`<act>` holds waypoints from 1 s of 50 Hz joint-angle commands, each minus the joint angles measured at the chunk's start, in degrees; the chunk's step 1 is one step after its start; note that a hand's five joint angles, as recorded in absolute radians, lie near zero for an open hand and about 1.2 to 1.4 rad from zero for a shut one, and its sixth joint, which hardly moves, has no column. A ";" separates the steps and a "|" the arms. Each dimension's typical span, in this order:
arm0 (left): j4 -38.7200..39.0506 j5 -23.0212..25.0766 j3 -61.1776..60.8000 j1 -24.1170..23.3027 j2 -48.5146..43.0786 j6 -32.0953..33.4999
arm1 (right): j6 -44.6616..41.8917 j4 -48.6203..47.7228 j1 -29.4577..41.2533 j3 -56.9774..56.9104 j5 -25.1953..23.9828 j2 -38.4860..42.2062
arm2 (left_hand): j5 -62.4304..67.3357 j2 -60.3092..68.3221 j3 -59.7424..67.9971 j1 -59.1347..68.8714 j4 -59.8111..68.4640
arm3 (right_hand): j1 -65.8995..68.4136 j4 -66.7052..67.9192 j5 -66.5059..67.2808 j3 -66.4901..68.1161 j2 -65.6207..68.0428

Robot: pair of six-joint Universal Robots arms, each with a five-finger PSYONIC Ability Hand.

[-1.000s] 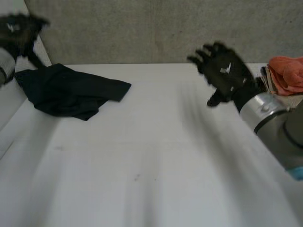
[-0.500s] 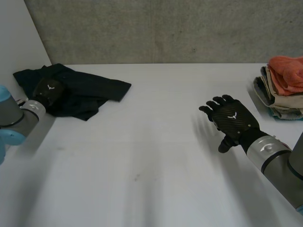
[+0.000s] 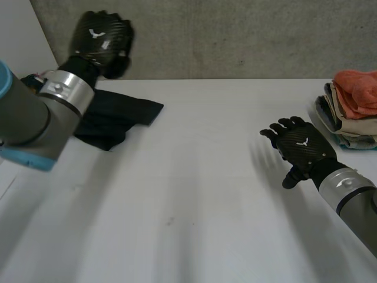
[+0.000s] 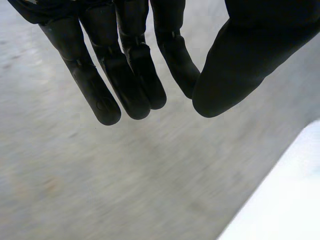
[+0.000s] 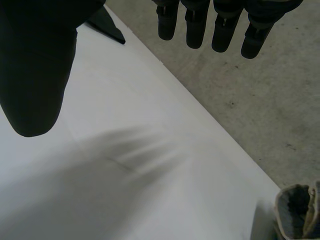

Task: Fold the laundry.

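White table point(image 3: 177, 224) is bare on the near side, nothing laid out for folding. Right hand point(image 3: 301, 148) hovers low over the table's right part, palm down. Its fingers point(image 5: 194, 27) are straight and slightly spread, thumb well out to the side, holding nothing. Just beyond it, at the table's far right edge, sits a folded stack point(image 3: 352, 115): orange piece on top, beige and grey pieces under it. Judged to be the finished share.

At the far left corner lies a dark garment point(image 3: 121, 115), crumpled, partly hidden by the left arm point(image 3: 35, 118). It is not flattened and shows no fold. Left hand point(image 3: 99, 36) is raised high above that garment, in front of the grey wall point(image 3: 247, 35). Its fingers point(image 4: 131, 70) are curled in, nearly closed, thumb tip against the index finger, empty and apart from the cloth.

Progress judgement: several items done, one dark garment left, in neither hand. To do: grasp it, pull it to the open middle, spread flat, fold, add to the stack. Cannot tell what kind of garment it is.
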 commanded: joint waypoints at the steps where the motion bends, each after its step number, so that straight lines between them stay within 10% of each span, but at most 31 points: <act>1: -1.04 1.12 -7.99 -10.46 3.89 -5.19 | 0.35 0.11 -1.38 -0.03 -0.17 -0.67 | 14.09 11.58 11.91 12.59 11.32 | -3.00 -2.06 -2.88 -2.01 -1.99; 2: -0.95 1.03 -8.17 -10.73 3.80 -4.84 | 0.35 0.11 -1.38 -0.03 -0.17 -0.67 | 14.09 11.58 11.91 12.59 11.32 | -3.00 -2.06 -2.88 -2.01 -1.99; 5: -0.60 0.41 -6.42 -8.72 -0.23 -1.78 | 0.43 0.11 -1.46 0.05 -0.26 -0.58 | -54.87 -57.37 -57.04 -56.36 -57.63 | -3.00 -2.06 -2.88 -2.01 -1.99; 20: -11.32 -1.96 15.55 14.40 -27.82 34.00 | 0.43 0.02 -2.08 0.05 -0.34 -0.06 | -55.53 -58.04 -57.71 -57.02 -58.30 | -3.00 -2.06 -2.88 -2.01 -1.99; 35: -9.74 5.51 38.48 19.24 -48.92 35.15 | 0.08 -0.42 -2.08 -0.03 -0.08 2.14 | -49.83 -52.34 -52.01 -51.33 -52.60 | -3.00 -2.06 -2.88 -2.01 -1.99; 38: -9.83 5.77 43.06 19.33 -52.26 33.58 | -0.18 -0.50 -2.08 -0.03 -0.08 2.58 | -12.72 -15.22 -14.89 -14.21 -15.48 | -3.00 -2.06 -2.88 -2.01 -1.99; 40: -9.48 5.68 43.16 18.98 -52.36 32.43 | -0.18 -0.50 -2.08 -0.03 -0.08 2.75 | 13.98 11.47 11.80 12.48 11.21 | -3.00 -2.06 -2.88 -2.01 -1.99; 50: 0.43 -3.63 26.42 14.24 -31.50 17.96 | -0.18 -0.33 -1.99 -0.12 0.01 2.93 | 14.09 11.58 11.91 12.59 11.32 | -3.00 -2.06 -2.88 -2.01 -1.99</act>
